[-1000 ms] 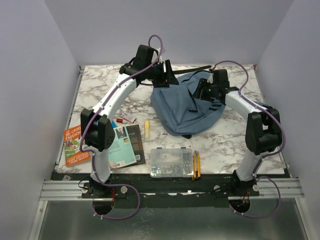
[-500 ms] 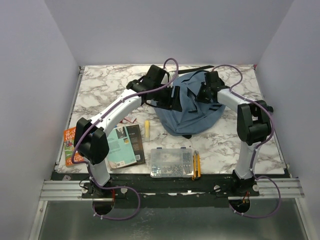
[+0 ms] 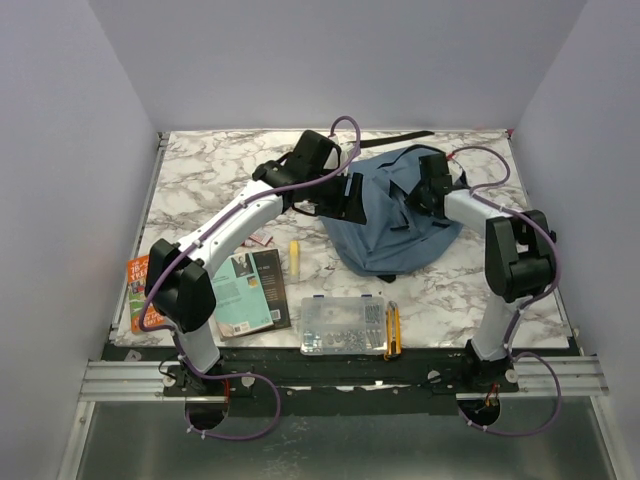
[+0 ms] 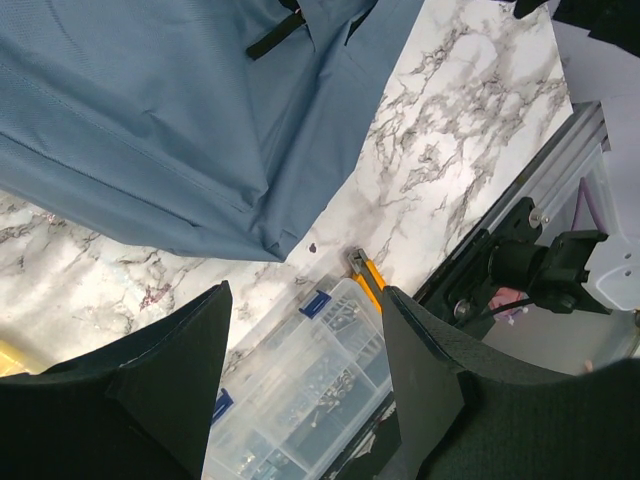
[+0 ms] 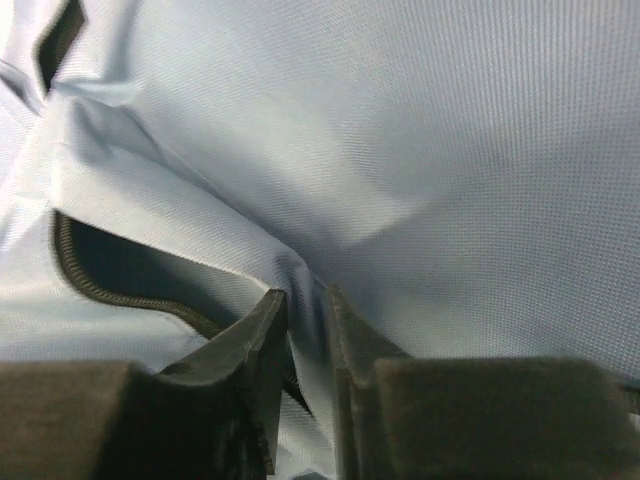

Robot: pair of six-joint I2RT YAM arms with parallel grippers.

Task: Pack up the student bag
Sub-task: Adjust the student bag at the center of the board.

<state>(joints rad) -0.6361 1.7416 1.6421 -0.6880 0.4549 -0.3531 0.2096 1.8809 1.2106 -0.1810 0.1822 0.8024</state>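
Observation:
The student bag (image 3: 400,225), a dusty blue-grey backpack, lies at the back middle-right of the marble table. My right gripper (image 3: 428,193) is on the bag's top. In the right wrist view it (image 5: 304,295) is slightly open at a fold of the bag's fabric (image 5: 420,140), beside an open dark zip (image 5: 100,290). My left gripper (image 3: 352,198) is open and empty at the bag's left edge. In the left wrist view it (image 4: 306,295) hangs above the table with the bag (image 4: 140,110) at the upper left.
A clear organizer box (image 3: 343,325) and a yellow utility knife (image 3: 393,328) lie at the front edge; both show in the left wrist view (image 4: 300,380), (image 4: 368,275). A yellow marker (image 3: 296,256), a dark book (image 3: 250,290) and an orange book (image 3: 140,290) lie to the left.
My left gripper has swung from the back of the table down to the bag's left edge. The right gripper has moved along the bag's top, and the bag has shifted slightly right.

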